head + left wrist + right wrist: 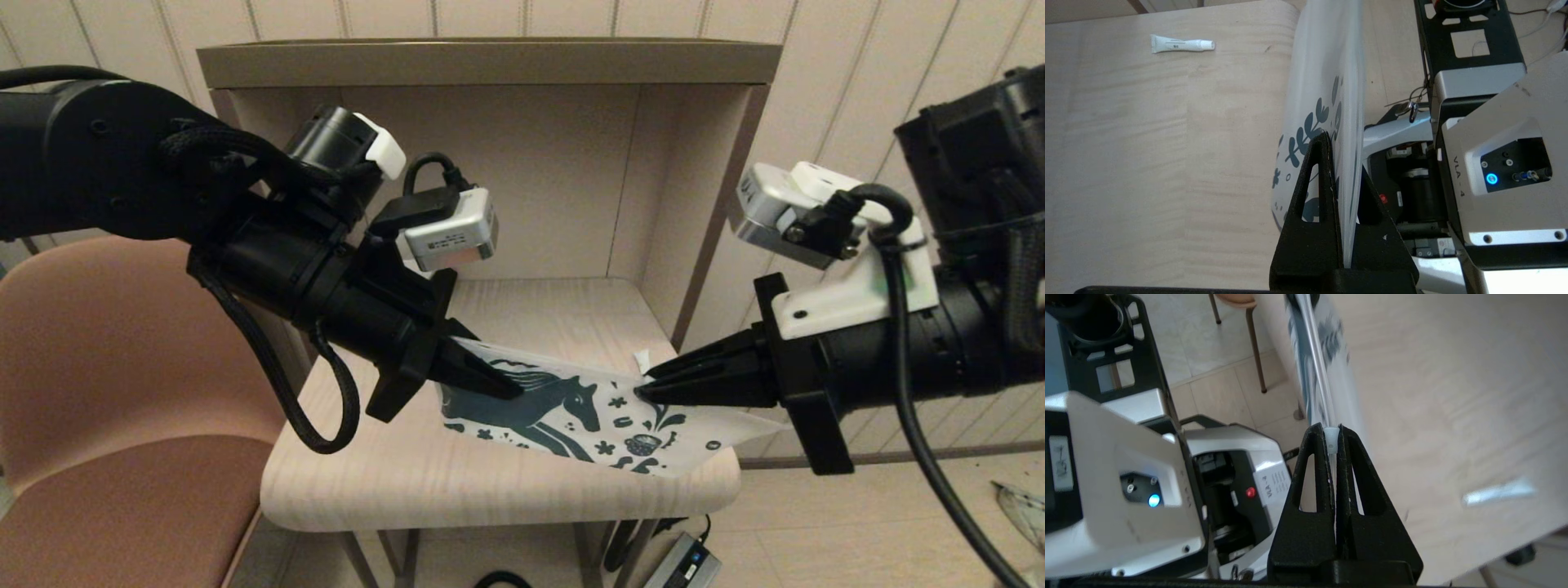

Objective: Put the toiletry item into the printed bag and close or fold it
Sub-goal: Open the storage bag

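left gripper [502,384] jaws clamping printed bag [571,416] | right gripper [649,385] jaws pinching its zip slider; toiletry item [1182,43] lying apart on tabletop [408,474]

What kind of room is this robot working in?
Probably a home-like room or a mock-up of one: a small wooden shelf desk against a panelled wall, a pink chair beside it, tiled floor below.

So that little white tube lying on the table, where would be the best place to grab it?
Probably across the middle of the tube, coming straight down from above. It lies flat on the table with open space around it, so fingers fit either side of its long, narrow body. Both the left gripper and right gripper are shut on the bag, so one must let go first.
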